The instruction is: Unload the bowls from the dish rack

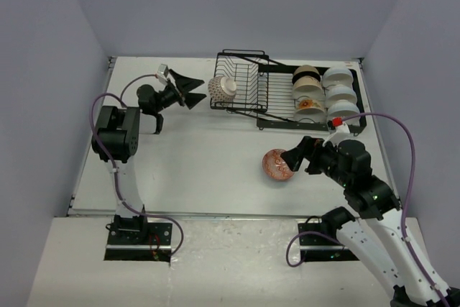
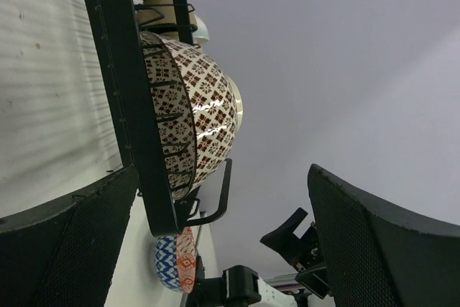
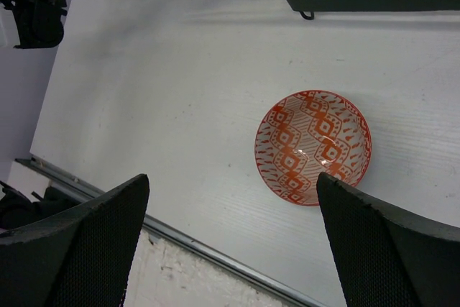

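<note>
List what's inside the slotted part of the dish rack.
One brown-patterned bowl stands on edge at the left end of the rack. The other slots there look empty from above. The wires partly cover the bowl, and where it rests underneath cannot be seen.

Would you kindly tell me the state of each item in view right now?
dish rack: loaded with bowls.
reddish-brown patterned bowl: on edge in the rack's upright section.
other bowls: on edge in rows in the rack's right section.
orange patterned bowl: upright on the table, not gripped.
left gripper: open, empty.
right gripper: open, empty.
</note>
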### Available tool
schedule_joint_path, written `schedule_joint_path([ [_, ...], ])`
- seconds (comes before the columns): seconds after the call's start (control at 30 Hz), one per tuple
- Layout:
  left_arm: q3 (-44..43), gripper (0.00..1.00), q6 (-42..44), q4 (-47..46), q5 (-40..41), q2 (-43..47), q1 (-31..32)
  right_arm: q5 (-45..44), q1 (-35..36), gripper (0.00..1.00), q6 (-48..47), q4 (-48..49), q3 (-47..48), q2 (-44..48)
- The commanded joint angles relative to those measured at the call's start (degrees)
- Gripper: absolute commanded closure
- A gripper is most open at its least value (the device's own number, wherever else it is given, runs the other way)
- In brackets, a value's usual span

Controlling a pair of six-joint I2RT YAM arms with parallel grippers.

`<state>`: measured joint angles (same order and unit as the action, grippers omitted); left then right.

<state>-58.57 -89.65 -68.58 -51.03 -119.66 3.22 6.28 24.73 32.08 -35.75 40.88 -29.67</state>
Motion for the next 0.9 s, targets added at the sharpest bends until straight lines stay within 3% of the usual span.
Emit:
schedule_joint_path([
  [0.0,-0.7,0.0,-6.0,-14.1,-2.2,-0.6,0.0,1.9,0.1,0.01,-0.8,2.6,-0.2,-0.6],
  [0.87,-9.5,0.06,-21.4,-29.7,-0.4,-8.0,2.0,2.9,0.1,0.01,-1.0,3.2,-0.5,-1.5],
])
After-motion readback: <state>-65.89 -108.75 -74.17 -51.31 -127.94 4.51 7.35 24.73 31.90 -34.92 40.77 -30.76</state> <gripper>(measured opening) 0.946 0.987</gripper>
